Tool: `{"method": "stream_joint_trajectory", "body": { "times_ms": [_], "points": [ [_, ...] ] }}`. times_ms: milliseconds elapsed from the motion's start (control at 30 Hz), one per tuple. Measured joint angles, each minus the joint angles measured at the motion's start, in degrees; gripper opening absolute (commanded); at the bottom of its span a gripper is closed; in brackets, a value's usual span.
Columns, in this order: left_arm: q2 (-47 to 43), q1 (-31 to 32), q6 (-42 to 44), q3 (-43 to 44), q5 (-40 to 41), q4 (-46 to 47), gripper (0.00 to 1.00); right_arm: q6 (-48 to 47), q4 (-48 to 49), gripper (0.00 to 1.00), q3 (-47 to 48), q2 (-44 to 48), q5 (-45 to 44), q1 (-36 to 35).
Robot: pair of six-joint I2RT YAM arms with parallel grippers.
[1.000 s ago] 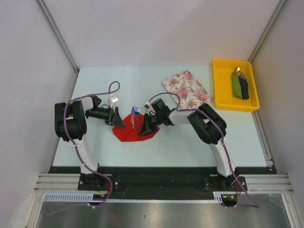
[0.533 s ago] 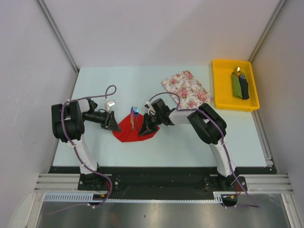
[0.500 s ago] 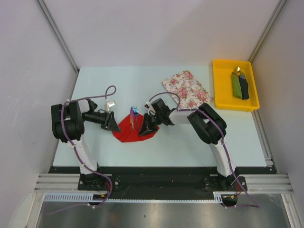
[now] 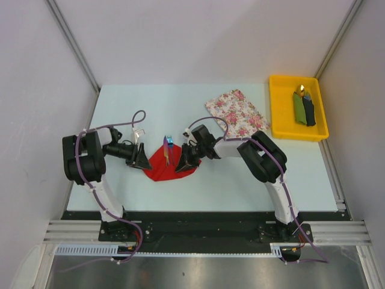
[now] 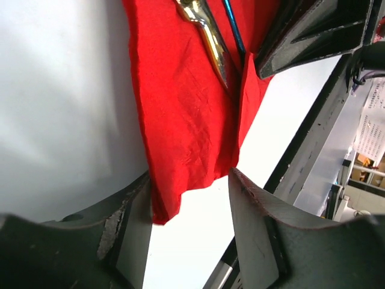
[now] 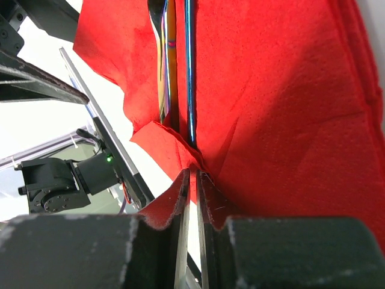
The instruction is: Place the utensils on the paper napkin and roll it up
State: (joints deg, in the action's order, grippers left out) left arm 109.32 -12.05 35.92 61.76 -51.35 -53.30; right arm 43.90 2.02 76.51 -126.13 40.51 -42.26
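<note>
The right hand [image 6: 194,176] is squeezed almost all the way closed. Its two fingers [image 6: 180,201] pinch a folded-up bit of the paper napkin [image 6: 271,90] at its edge. Just past the pinch lie the utensils [image 6: 170,66], side by side on the red paper. One is shiny and one is thin and blue. They point straight away from the hand.

The left hand [image 5: 187,177] is about half open and holds nothing. One corner of the napkin pokes in between its fingers [image 5: 129,223], close to one of them. I cannot tell if it touches.

From above, both hands are low over the counter [image 4: 120,108], one at each side of the napkin. The utensils reach to the napkin's far edge. Farther back on the right lies a flowery cloth [image 4: 236,112]. Beside it is a yellow tray [image 4: 284,117] with a green roll [image 4: 299,108] and a dark roll [image 4: 309,111] in it.
</note>
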Motion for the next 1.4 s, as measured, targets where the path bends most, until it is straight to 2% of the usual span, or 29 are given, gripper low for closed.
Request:
{"method": "stream_joint_trajectory", "body": {
  "times_ms": [300, 333, 467, 667, 1033, 1400],
  "points": [
    [0.00, -1.53, -0.57, -0.17, 0.04, -0.17, 0.56, 0.00, 0.00, 0.14, 0.02, 0.00, 0.00, 0.00],
    [0.00, -1.53, -0.63, -0.24, 0.02, -0.11, 0.53, 0.00, 0.00, 0.13, 0.02, 0.00, 0.00, 0.00],
    [0.07, -1.53, -1.40, -0.35, 0.07, 0.07, 0.33, 0.00, 0.00, 0.14, 0.00, 0.00, 0.00, 0.00],
    [0.07, -1.53, -0.90, -0.33, -0.15, -1.36, 0.17, 0.02, 0.39, 0.14, 0.02, 0.00, -0.11, -0.04],
    [0.07, -0.28, 0.31, 0.09, -2.80, -5.05, 0.08, 0.76, 1.11, 0.13, 0.52, 0.00, -1.25, -0.79],
    [0.07, 2.23, -2.45, 1.11, -5.95, -5.03, 0.00, 1.55, 2.60, 0.13, 2.49, -0.90, -2.73, -2.14]
  ]
}}
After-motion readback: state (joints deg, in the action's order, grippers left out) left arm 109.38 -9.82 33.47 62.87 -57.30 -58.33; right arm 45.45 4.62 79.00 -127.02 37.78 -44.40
